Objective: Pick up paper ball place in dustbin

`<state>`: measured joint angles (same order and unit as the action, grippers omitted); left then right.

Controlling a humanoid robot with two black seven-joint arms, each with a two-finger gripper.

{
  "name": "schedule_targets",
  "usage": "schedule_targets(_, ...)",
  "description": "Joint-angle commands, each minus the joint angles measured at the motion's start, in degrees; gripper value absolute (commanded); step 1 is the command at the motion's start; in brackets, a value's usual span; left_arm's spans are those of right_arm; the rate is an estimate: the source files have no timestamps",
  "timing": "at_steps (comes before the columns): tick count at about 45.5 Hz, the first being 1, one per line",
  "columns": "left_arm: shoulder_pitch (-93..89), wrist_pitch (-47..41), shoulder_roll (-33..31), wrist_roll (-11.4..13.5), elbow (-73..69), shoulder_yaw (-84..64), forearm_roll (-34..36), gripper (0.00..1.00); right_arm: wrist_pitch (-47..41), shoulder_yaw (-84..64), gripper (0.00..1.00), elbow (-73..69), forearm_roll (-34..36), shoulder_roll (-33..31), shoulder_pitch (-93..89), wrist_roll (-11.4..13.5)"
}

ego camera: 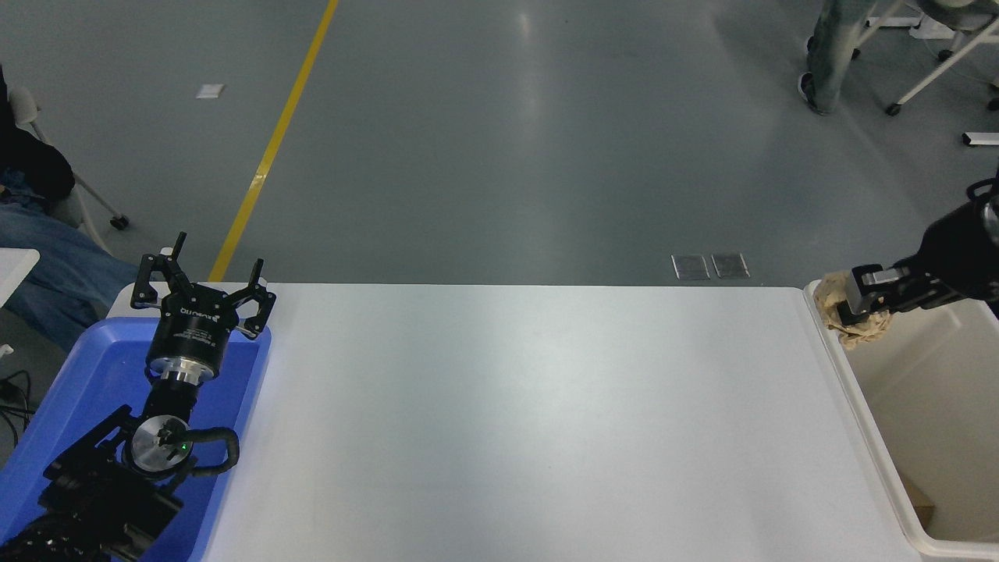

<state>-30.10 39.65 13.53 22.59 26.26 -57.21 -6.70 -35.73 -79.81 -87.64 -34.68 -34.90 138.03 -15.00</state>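
The tan paper ball (pixel 851 320) is held in my right gripper (pixel 847 306), which is shut on it. The ball hangs over the far left corner of the cream-white dustbin (pixel 874 460) at the table's right edge, above its rim. The right arm comes in from the right edge. My left gripper (pixel 201 290) is parked at the lower left over the blue tray, its fingers spread open and empty.
A shallow blue tray (pixel 62 390) lies at the table's left end under the left arm. A brown scrap (pixel 921 503) lies inside the dustbin near its front. A seated person is at the far left, another person's legs at the top right.
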Motion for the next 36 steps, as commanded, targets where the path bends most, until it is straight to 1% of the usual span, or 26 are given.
schedule_targets(1, 0.05, -0.01, 0.0, 0.0, 0.02, 0.0, 0.02, 1.0, -1.88, -2.46, 0.0, -2.18, 1.1, 1.85, 5.58, -0.47)
schedule_targets(11, 0.05, -0.01, 0.0, 0.0, -0.07, 0.0, -0.06, 1.0, -1.62, -3.42, 0.0, -1.13, 1.37, 1.32, 4.09, 0.24)
schedule_targets(17, -0.04, -0.01, 0.0, 0.0, 0.02, 0.0, 0.02, 1.0, -1.01, -6.41, 0.0, 3.17, 1.02, -2.54, 0.23, 0.15)
schedule_targets(23, 0.05, -0.01, 0.0, 0.0, -0.07, 0.0, -0.06, 1.0, -0.74, -6.07, 0.0, 13.26, -1.18, -9.12, -7.5, -0.03)
schedule_targets(29, 0.05, -0.01, 0.0, 0.0, 0.02, 0.0, -0.06, 1.0, 0.05, -3.26, 0.0, 27.85, -2.94, -16.51, -17.95, -0.64)
schedule_targets(33, 0.05, -0.01, 0.0, 0.08, -0.07, 0.0, -0.06, 1.0, 3.2, 4.19, 0.0, 37.43, -2.94, -19.5, -30.49, -1.52)
schedule_targets(36, -0.04, -0.01, 0.0, 0.0, -0.07, 0.0, -0.06, 1.0, 5.23, 10.96, 0.0, 43.85, -3.03, -20.47, -41.14, -1.61)
